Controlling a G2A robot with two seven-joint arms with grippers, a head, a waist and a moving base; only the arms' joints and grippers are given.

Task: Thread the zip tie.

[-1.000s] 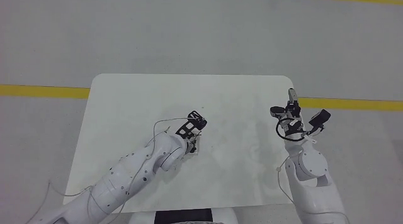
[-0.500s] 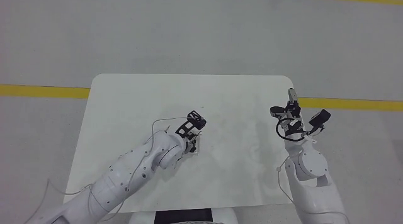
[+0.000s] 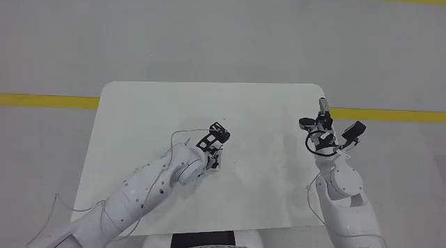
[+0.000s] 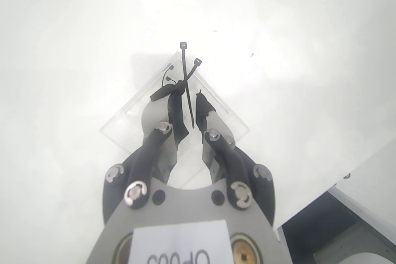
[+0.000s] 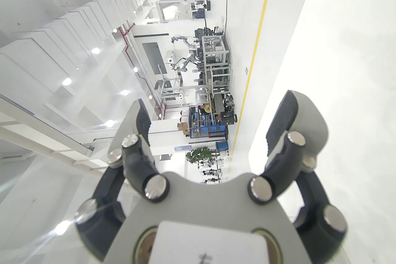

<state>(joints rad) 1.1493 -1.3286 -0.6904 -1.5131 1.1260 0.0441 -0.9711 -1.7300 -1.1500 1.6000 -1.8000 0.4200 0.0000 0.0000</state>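
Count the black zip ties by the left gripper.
3 discernible: a long zip tie lying inside the open left gripper, a second tie crossing it, a thinner curled tie beside them, all over the clear plate. Others may be hidden beneath the gripper.

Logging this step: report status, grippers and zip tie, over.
Left gripper open, low over clear plate, jaws straddling a black zip tie. Right gripper open, empty, raised by the table edge. Other ties cross it; nothing blocking.
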